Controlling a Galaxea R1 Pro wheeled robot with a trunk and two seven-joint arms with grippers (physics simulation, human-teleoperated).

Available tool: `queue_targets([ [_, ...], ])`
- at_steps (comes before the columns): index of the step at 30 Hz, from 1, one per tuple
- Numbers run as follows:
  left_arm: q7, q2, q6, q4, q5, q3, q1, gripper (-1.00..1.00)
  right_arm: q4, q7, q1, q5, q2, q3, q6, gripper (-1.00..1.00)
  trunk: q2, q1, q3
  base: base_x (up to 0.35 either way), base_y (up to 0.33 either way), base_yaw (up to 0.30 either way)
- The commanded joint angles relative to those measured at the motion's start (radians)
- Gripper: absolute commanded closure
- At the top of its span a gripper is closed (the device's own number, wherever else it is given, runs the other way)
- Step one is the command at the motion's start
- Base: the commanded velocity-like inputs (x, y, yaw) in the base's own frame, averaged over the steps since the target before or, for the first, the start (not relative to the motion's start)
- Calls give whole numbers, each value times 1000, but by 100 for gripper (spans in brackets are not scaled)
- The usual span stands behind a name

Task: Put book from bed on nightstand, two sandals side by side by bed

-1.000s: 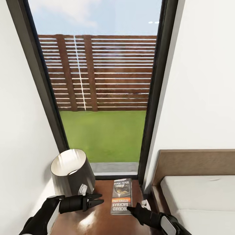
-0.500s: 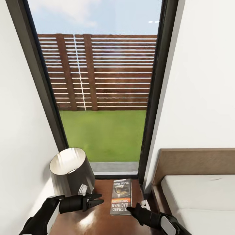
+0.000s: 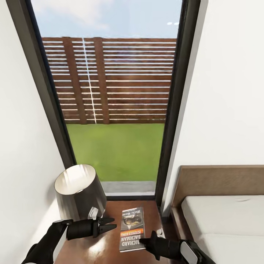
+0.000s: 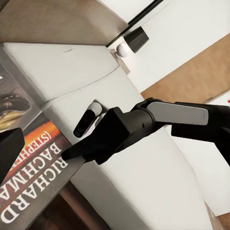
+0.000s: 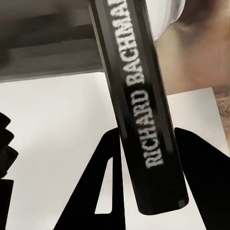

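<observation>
The book [image 3: 132, 229], dark with an orange band and "Richard Bachman" lettering, hangs slightly tilted just over the glossy reddish-brown nightstand [image 3: 106, 246]. My right gripper [image 3: 144, 241] is shut on its near edge. In the right wrist view the book's spine [image 5: 139, 110] runs between the two black fingers [image 5: 108, 191]. My left gripper [image 3: 112, 223] hovers open over the nightstand, left of the book, holding nothing. The left wrist view shows the book's cover [image 4: 28, 158] and the right gripper [image 4: 69, 153] at its edge. The bed [image 3: 227, 220] lies to the right. The sandals are out of view.
A dark lamp shade [image 3: 79, 190] stands on the nightstand's back left corner, close to my left arm. A tall black-framed window [image 3: 113, 110] rises behind it, with white walls on both sides. The bed's brown headboard [image 3: 220, 179] meets the right wall.
The book has shifted toward me and a little left over the nightstand, tilting slightly, with the right gripper drawing back. The left gripper has held still.
</observation>
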Motion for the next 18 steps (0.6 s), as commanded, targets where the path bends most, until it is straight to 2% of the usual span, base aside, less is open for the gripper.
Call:
queue_targets([
  [1,-3,0,11,0,1,0,-1,-100,-1,0,-1,-6,0,1,6,100,-8,4,-4,0,0,0],
  [18,-3,0,11,0,1,0,-1,-100,-3,2,-1,-6,-1,0,1,100,-127,69,-58,0,0,0],
])
